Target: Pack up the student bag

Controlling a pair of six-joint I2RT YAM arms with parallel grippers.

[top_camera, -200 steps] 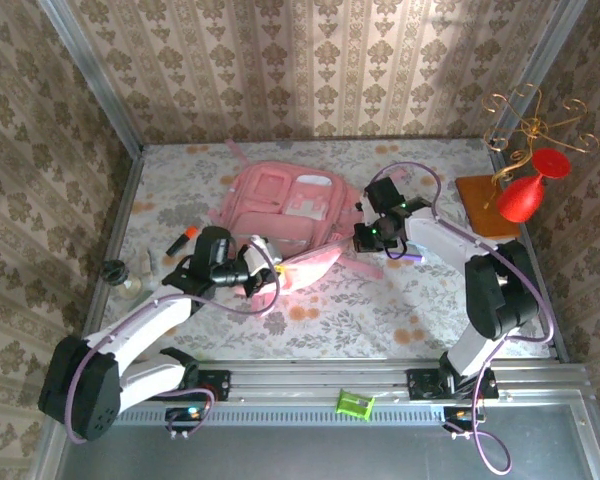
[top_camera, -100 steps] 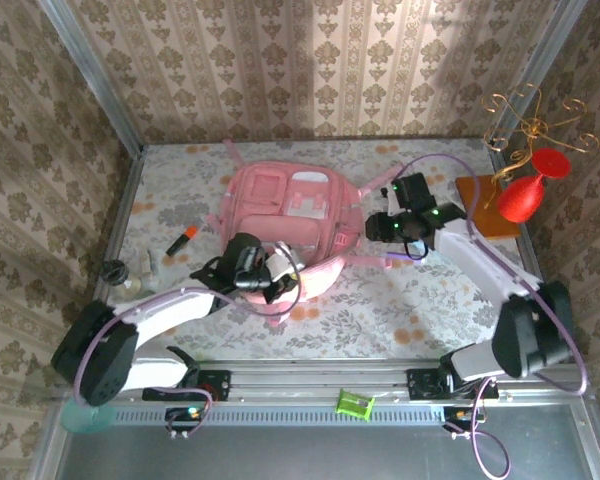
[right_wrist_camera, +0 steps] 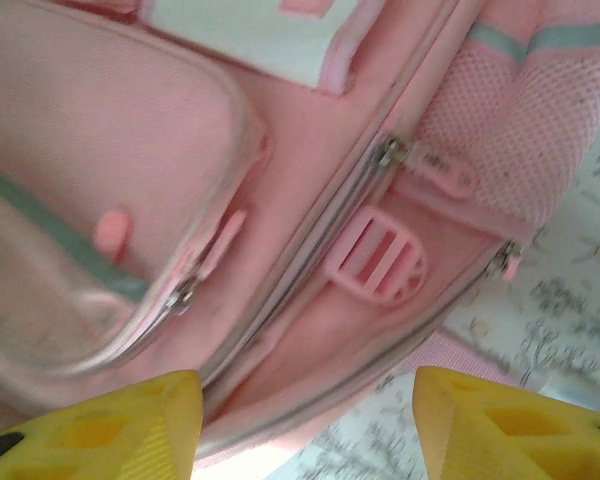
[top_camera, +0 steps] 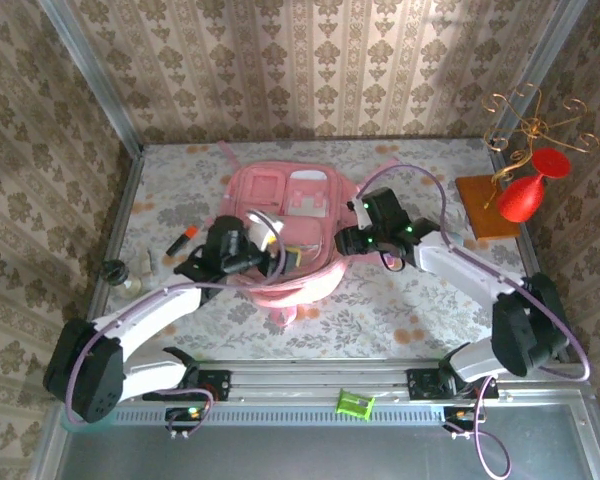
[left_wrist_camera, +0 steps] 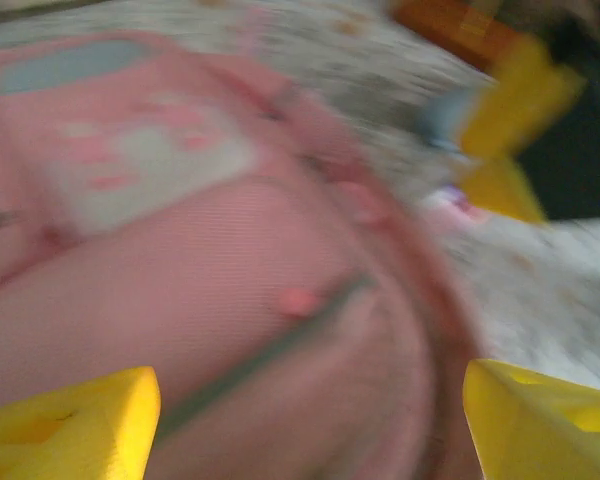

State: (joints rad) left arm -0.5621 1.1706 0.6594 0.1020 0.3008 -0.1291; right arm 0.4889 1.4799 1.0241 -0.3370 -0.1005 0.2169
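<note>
Jaws apart on both w/ nothing held: left gripper (left_wrist_camera: 305, 415) & right gripper (right_wrist_camera: 300, 425) hang over the student bag (top_camera: 305, 190) (pink, lying flat on the floral table (top_camera: 380, 320)).

You've got a floral-print table (top_camera: 400, 310). On it: student bag (top_camera: 270, 190) ctr-back, orange marker (top_camera: 182, 240) just left of it, small dark round item (top_camera: 113, 270) near left edge, wooden base (top_camera: 480, 205) far right.

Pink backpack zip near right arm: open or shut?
Shut there: in the right wrist view the soft pink fabric backpack shows two zip lines closed, pink outer fabric between them.
</note>
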